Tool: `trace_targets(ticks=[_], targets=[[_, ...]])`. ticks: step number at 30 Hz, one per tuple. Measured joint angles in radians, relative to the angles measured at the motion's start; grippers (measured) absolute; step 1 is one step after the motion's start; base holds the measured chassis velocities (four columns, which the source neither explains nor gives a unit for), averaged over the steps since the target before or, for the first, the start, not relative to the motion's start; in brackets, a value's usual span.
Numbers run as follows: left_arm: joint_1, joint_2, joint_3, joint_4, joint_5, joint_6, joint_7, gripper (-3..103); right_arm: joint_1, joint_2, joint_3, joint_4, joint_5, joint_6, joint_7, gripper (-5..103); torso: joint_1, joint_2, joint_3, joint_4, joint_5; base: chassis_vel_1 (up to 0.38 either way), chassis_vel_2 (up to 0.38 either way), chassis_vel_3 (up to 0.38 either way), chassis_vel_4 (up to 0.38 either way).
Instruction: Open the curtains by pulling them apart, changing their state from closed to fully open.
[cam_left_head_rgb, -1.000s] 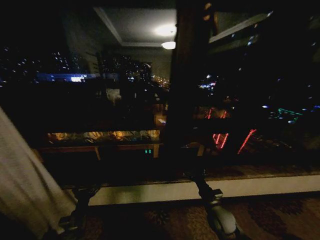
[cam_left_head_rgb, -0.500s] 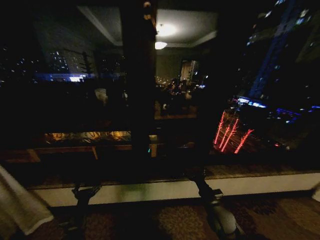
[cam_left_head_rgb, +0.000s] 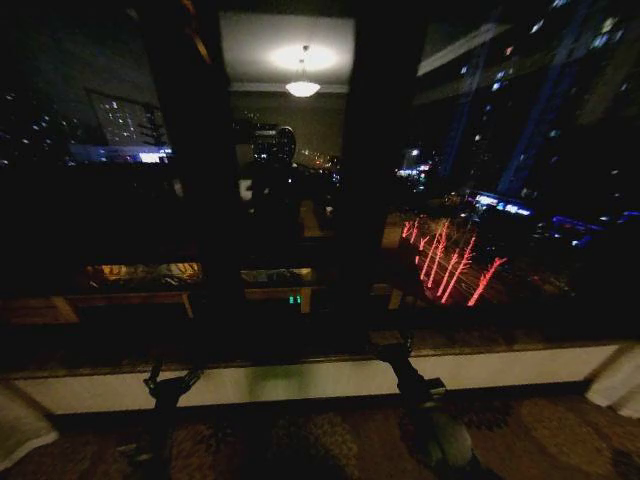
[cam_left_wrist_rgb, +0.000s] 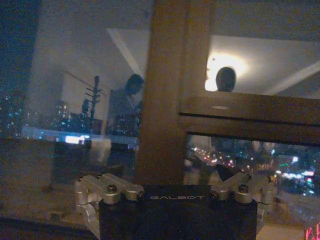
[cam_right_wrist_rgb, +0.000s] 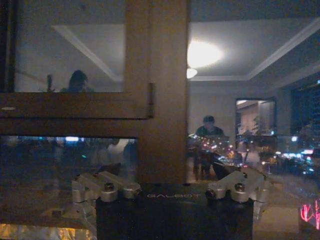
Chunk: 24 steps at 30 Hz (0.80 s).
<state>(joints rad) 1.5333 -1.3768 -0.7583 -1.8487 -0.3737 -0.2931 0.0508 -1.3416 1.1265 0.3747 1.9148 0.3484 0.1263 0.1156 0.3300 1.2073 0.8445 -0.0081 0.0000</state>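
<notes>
Curtains (cam_left_head_rgb: 20, 432) bunched at both lower window corners.
My left gripper (cam_left_head_rgb: 168, 385) is nearer one; both grippers' (cam_left_head_rgb: 392, 352) jaws released, empty.

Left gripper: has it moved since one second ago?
Yes, rightward with the robot: the window post, earlier far to its right, now stands above the left gripper.

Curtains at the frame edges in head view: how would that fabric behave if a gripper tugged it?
Probably floppy: the curtains bunch in soft folds at the carpet. Likely light for their size. Pushed, they would likely yield and drape.
</notes>
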Motion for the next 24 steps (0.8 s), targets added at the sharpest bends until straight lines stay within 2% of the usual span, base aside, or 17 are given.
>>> trace_targets(ticks=[4,6,10,24], targets=[[0.0,0.0,0.0,0.0,0.0,0.0,0.0,100,0.0,0.0,0.0,0.0,0.0,0.0,0.0,100,0.0,0.0,0.0,0.0,0.0,-0.222,-0.411,0.188,0.394],[0.0,0.0,0.0,0.0,0.0,0.0,0.001,100,0.0,0.0,0.0,0.0,0.0,0.0,0.0,100,0.0,0.0,0.0,0.0,0.0007,-0.022,-0.374,0.055,0.341],[0.0,0.0,0.0,0.0,0.0,0.0,0.001,100,0.0,0.0,0.0,0.0,0.0,0.0,0.0,100,0.0,0.0,0.0,-0.0002,-0.0002,0.071,-0.336,-0.032,0.306],[0.0,0.0,0.0,0.0,0.0,0.0,0.0,100,0.0,0.0,0.0,0.0,0.0,0.0,0.0,100,-0.001,0.0,0.0,0.0001,-0.0003,0.213,-0.337,-0.219,0.345]])
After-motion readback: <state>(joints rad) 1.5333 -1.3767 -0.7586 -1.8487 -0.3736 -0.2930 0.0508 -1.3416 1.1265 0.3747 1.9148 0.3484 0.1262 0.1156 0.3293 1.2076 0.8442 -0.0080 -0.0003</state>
